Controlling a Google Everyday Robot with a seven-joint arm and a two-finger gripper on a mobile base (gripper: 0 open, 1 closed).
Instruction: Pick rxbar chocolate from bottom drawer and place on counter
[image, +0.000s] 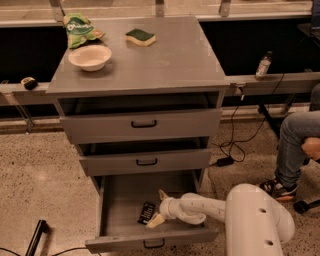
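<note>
The bottom drawer (115, 235) is pulled out below two shallower grey drawers. The rxbar chocolate (145, 212), a small flat black bar with white print, lies on the drawer floor near the middle. My gripper (156, 207) reaches into the drawer from the right on a white arm. Its cream fingers are spread open on either side of the bar's right end, one fingertip (162, 194) behind and the other (154, 220) in front. The bar still lies flat on the floor. The counter (170, 60) is the grey cabinet top above.
On the counter stand a cream bowl (90, 56), a green bag (79, 28) and a green-and-yellow sponge (140, 37). A seated person's leg (295, 145) is at the right, with cables (235, 145) on the floor. A dark pole (35, 239) lies lower left.
</note>
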